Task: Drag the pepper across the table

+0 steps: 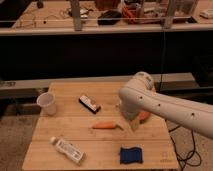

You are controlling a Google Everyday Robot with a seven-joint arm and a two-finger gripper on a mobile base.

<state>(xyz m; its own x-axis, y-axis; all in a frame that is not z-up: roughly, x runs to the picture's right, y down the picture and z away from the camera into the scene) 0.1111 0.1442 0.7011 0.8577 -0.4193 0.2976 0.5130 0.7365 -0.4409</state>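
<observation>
A: Count on the table (65, 90)?
B: I see one each: pepper (106, 126), white cup (46, 103), bottle (67, 150), blue sponge (131, 155), dark packet (89, 104), orange bowl (144, 116). One gripper (132, 122), just right of the pepper.

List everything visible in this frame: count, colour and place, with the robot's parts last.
table: one, light wood planks, centre of view
pepper: one, orange with green tip, lying mid-table
cup: one, white, upright, left side of table
packet: one, dark with red, behind the pepper
bottle: one, white, on its side, front left
cloth: one, blue, front, right of centre
bowl: one, orange, right side, mostly hidden by the arm
bench: one, pale, cluttered, behind the table
arm: one, white, reaching in from the right
pincer: one, pale, open, raised beside the pepper's green tip
</observation>
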